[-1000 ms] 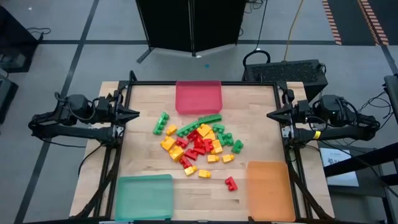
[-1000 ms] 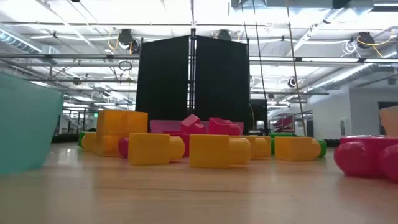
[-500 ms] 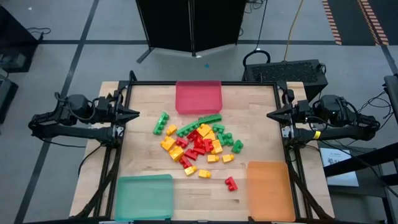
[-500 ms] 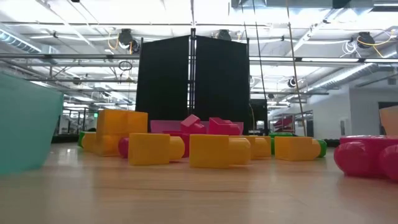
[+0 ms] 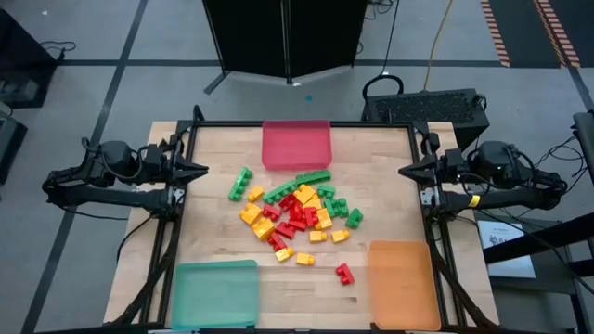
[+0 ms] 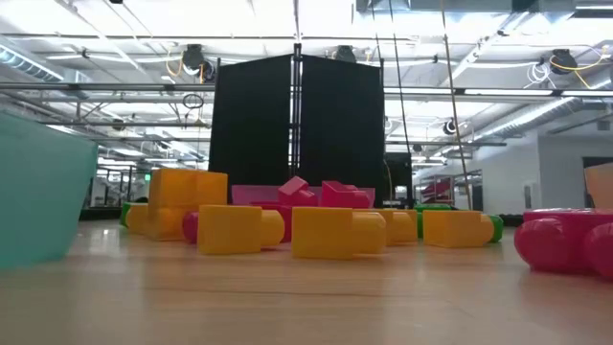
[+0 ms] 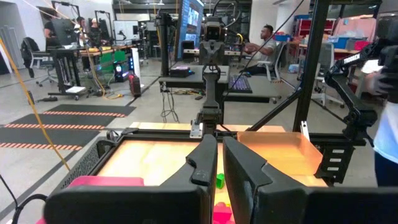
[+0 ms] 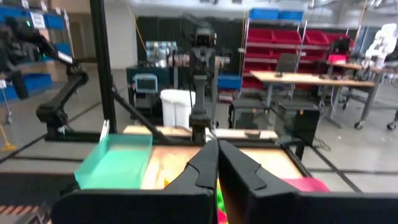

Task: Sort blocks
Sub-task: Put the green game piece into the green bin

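A heap of small studded blocks [image 5: 295, 215] in red, green and yellow-orange lies on the middle of the wooden table; a lone red block [image 5: 344, 274] lies nearer the front right. The low view shows yellow blocks [image 6: 326, 233] and a red one [image 6: 565, 241] up close. My left gripper [image 5: 204, 170] rests at the table's left edge, fingers nearly together and empty [image 7: 219, 163]. My right gripper [image 5: 401, 171] rests at the right edge, shut and empty [image 8: 216, 163].
A red tray [image 5: 296, 144] sits at the far middle, a green tray [image 5: 215, 292] at the near left, an orange tray [image 5: 403, 284] at the near right. A black frame [image 5: 306, 123] rims the table. People stand in the room behind.
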`<act>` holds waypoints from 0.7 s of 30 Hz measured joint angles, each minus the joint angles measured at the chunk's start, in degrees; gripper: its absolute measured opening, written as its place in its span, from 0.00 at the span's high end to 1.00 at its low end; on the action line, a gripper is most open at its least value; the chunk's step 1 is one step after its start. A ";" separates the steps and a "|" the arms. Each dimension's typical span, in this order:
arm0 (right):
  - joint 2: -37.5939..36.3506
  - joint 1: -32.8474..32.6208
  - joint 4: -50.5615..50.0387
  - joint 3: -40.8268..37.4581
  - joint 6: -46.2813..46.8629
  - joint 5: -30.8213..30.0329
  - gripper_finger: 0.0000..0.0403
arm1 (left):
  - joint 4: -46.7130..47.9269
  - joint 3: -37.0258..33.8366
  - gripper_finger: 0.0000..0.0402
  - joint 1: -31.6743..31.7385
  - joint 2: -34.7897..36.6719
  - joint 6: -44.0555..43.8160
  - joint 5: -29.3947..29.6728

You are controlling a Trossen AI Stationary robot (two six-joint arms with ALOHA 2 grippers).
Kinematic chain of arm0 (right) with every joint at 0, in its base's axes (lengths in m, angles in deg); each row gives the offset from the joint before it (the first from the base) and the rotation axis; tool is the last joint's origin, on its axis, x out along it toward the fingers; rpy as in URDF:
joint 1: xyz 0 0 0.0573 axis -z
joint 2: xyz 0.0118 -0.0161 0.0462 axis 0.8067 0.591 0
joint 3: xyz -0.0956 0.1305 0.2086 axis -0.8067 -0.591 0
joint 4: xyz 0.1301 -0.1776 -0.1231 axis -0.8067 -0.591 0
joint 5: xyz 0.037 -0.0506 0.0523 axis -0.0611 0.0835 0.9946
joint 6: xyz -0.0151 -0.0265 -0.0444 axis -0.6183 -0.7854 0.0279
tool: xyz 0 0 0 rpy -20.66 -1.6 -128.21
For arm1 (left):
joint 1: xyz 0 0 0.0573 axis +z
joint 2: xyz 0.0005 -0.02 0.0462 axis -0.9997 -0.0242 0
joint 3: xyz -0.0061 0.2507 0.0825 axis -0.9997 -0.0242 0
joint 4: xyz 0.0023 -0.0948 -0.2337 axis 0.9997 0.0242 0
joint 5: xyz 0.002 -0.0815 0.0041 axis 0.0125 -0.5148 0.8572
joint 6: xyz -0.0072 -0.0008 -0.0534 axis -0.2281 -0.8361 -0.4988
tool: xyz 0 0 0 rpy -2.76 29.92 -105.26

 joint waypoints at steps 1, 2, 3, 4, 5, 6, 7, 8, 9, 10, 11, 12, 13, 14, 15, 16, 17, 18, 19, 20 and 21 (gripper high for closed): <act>0.06 0.00 0.24 0.00 0.02 -0.10 0.98 | 0.00 0.00 0.92 0.02 0.01 0.01 0.00; 0.08 0.00 0.07 0.00 0.02 -0.23 0.98 | 0.02 -0.02 0.92 0.02 0.00 0.01 0.00; 0.10 -0.02 0.07 0.00 0.58 0.14 0.98 | 0.00 0.00 0.92 0.01 0.01 0.00 0.00; 0.33 -0.04 0.37 0.00 1.83 0.86 0.98 | 0.00 0.00 0.92 0.00 0.00 -0.01 0.00; 0.68 -0.04 0.72 0.01 3.29 1.28 0.98 | 0.00 0.00 0.92 0.02 0.00 0.01 0.00; 1.01 -0.07 0.59 0.02 4.95 0.58 0.98 | 0.01 -0.01 0.92 0.00 0.01 0.00 0.00; 1.46 -0.07 -0.41 0.02 7.10 -1.22 0.98 | 0.00 0.00 0.92 0.02 0.01 0.00 0.00; 1.97 -0.07 -1.87 -0.05 9.23 -2.86 0.98 | 0.00 0.00 0.92 0.00 0.00 0.01 0.00; 2.45 -0.05 -2.22 -0.68 9.80 -4.12 0.98 | 0.00 -0.02 0.92 0.00 0.00 0.01 0.00; 2.96 0.00 -2.42 -1.52 9.79 -4.52 0.98 | 0.00 0.00 0.92 0.00 0.02 0.00 0.00; 3.28 -0.11 -2.50 -2.81 9.73 -4.46 0.98 | 0.00 0.00 0.92 0.02 0.00 -0.01 0.00; 3.49 -0.17 -2.69 -4.39 9.80 -4.33 0.98 | 0.00 0.00 0.92 0.00 0.00 0.00 0.00; 3.73 -0.19 -2.57 -6.31 10.07 -4.20 0.98 | 0.01 -0.01 0.92 0.01 0.01 0.00 0.00; 3.93 -0.15 -2.22 -8.54 10.71 -4.29 0.98 | 0.00 -0.01 0.92 0.01 0.02 0.00 0.00; 4.17 -0.15 -1.42 -11.10 12.22 -4.34 0.98 | 0.01 0.00 0.92 0.02 0.00 0.00 0.00; 4.66 -0.14 0.17 -13.78 14.59 -4.09 0.98 | 0.01 -0.01 0.92 0.00 0.00 0.01 0.00; 5.13 -0.15 3.26 -16.51 17.25 -2.90 0.98 | 0.00 -0.01 0.92 0.02 0.01 0.01 0.00; 5.66 -0.17 7.24 -19.12 19.90 -1.30 0.98 | -0.03 -0.01 0.92 0.01 0.01 0.28 0.11; 6.10 -0.17 11.46 -21.61 22.45 0.21 0.98 | -0.28 -0.01 0.92 0.00 0.00 0.92 1.01; 6.62 -0.19 16.14 -24.19 25.32 1.36 0.98 | -0.78 -0.02 0.92 0.00 -0.03 1.84 2.16; 7.26 -0.21 21.01 -26.35 28.43 1.53 0.98 | -1.39 -0.01 0.92 0.00 -0.12 2.83 3.43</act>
